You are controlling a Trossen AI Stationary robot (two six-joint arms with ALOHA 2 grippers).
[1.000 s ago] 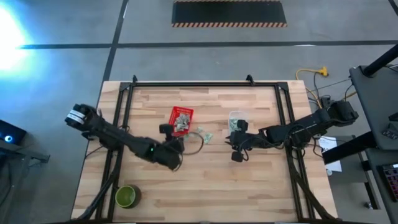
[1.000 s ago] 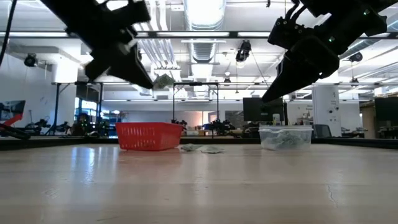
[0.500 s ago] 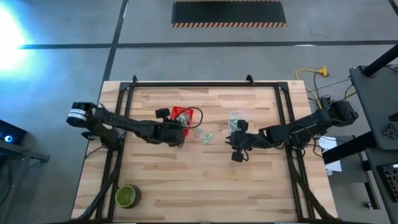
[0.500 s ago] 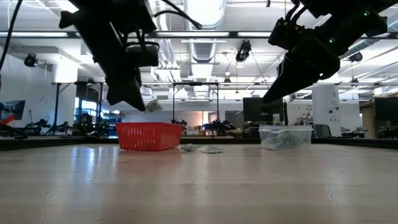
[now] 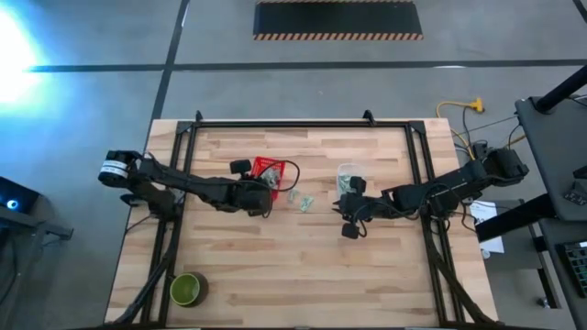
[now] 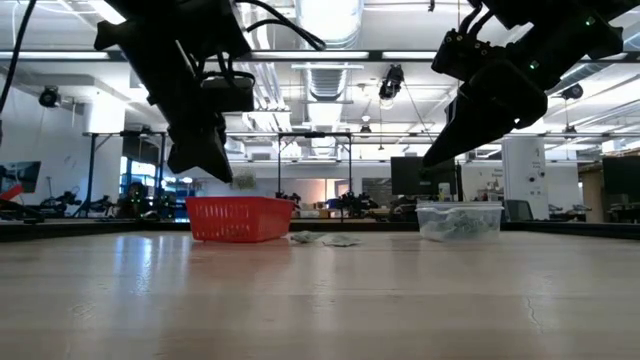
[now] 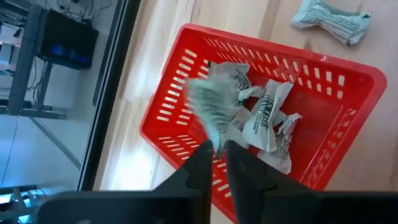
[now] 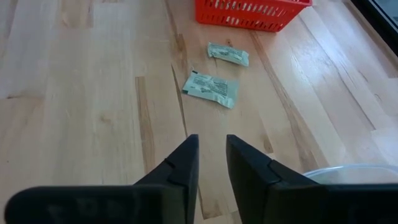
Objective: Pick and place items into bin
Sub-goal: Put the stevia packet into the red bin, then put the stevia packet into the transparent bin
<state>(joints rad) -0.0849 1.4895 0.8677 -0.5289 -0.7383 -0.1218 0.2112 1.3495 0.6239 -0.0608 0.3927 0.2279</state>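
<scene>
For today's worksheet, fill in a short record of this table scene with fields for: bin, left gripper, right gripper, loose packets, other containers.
bin: red basket on the table, several packets already inside
left gripper: above the basket, a blurred packet at its fingertips; held or just let go cannot be told
right gripper: above bare table, nothing between its fingers
loose packets: two lying on the wood beside the basket
other containers: clear tub with packets; green bowl near the table's front left corner

One red basket [image 5: 270, 171], two loose packets [image 8: 212, 87] on the table, one green bowl [image 5: 187, 290]
</scene>
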